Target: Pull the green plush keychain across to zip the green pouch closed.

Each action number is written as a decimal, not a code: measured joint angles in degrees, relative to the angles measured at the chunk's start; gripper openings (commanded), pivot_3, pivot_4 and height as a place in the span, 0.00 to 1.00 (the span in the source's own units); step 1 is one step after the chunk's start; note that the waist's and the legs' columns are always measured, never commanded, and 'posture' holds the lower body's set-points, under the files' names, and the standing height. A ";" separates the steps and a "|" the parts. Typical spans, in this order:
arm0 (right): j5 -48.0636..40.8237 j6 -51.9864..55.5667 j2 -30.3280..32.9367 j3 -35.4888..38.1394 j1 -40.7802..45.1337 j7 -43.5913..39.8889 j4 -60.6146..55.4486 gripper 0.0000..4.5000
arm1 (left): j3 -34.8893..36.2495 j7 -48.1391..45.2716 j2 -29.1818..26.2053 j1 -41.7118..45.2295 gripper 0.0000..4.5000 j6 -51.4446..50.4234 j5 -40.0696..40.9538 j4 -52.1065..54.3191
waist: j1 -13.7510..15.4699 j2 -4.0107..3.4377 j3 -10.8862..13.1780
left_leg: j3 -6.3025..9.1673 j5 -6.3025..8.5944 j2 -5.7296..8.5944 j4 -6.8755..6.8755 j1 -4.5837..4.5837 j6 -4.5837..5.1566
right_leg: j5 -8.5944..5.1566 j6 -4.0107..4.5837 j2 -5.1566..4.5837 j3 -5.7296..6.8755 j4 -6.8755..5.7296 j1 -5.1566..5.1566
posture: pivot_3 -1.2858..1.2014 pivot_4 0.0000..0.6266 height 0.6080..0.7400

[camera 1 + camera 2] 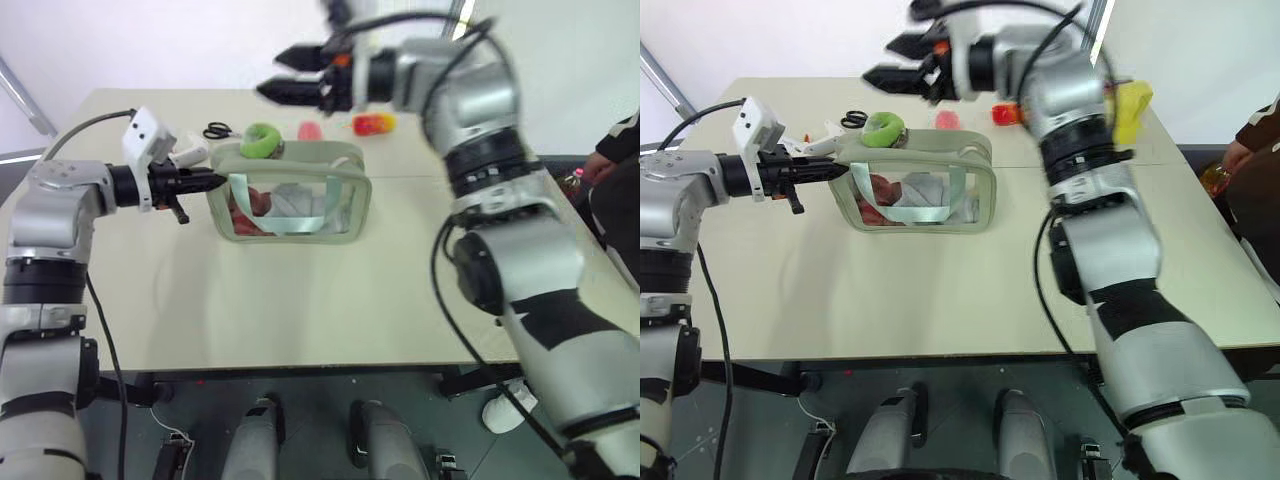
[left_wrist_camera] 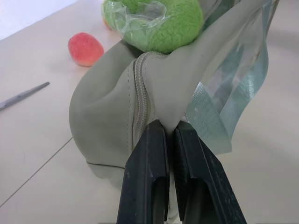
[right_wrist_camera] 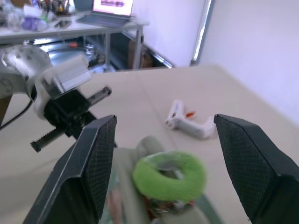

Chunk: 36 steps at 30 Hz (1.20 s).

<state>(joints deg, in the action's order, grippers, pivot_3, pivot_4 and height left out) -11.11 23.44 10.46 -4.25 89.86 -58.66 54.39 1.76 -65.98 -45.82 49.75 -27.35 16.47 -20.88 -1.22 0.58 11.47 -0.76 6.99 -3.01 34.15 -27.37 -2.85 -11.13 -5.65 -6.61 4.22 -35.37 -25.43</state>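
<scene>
The green pouch (image 1: 345,200) stands upright in the middle of the table, clear window toward me. The green plush keychain (image 1: 262,139) rests on its top edge near the left end. My left gripper (image 1: 215,181) points level at that left end and is shut on the pouch's fabric beside the zipper, as the left wrist view shows with its fingers (image 2: 149,163) pinching the pouch (image 2: 107,107) below the keychain (image 2: 163,23). My right gripper (image 1: 273,72) hangs open in the air above the keychain (image 3: 169,175), holding nothing.
Behind the pouch lie a pink plush (image 1: 310,130), a red-yellow plush (image 1: 374,123), scissors (image 1: 218,130) and a white glue gun (image 3: 189,122). A yellow block (image 1: 1132,105) sits at the back right. A person (image 1: 615,160) stands at the table's (image 1: 300,300) right edge.
</scene>
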 measured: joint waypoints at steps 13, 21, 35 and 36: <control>8.68 -10.88 -4.82 -0.23 3.09 7.75 18.28 0.76 | 0.23 0.21 -0.32 -2.39 0.00 -0.28 0.51 3.56 | 0.06 0.03 0.02 | 0.00 0.00 0.04 -0.02 0.00 0.00 | -0.04 -0.06 -0.03 -0.03 -0.01 0.02 | 0.52 0.24 1.00; 12.26 -12.24 -5.33 -1.03 2.35 5.97 18.53 0.76 | 0.52 0.34 -0.32 -2.65 0.00 -0.93 0.55 4.19 | 0.07 0.04 0.01 | 0.00 0.00 0.04 -0.01 0.00 0.00 | -0.04 -0.07 -0.03 -0.04 -0.01 0.02 | 0.52 0.24 1.00; 12.73 -12.64 -4.23 0.09 2.33 5.20 18.52 0.01 | 0.51 0.66 0.31 -2.29 0.00 0.43 0.41 2.80 | 0.10 0.04 0.01 | 0.00 -0.01 0.04 0.00 0.01 0.00 | -0.04 -0.07 -0.03 -0.04 -0.06 0.02 | 0.52 0.24 1.00; 12.76 -12.64 -4.11 0.09 2.33 4.99 18.51 0.01 | 0.50 0.65 0.42 -2.16 0.00 0.59 0.39 2.56 | 0.14 0.04 0.01 | 0.00 -0.01 0.04 0.00 0.01 0.00 | -0.04 -0.06 -0.03 -0.04 -0.06 0.03 | 0.52 0.24 1.00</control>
<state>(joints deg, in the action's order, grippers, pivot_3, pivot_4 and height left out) 1.65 10.79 6.35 -4.16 92.19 -53.67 72.89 2.27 -65.33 -45.40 47.59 -26.76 16.86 -18.32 -1.07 0.61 11.49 -0.77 6.99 -2.98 34.15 -27.35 -2.85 -11.17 -5.72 -6.63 4.18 -35.43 -25.40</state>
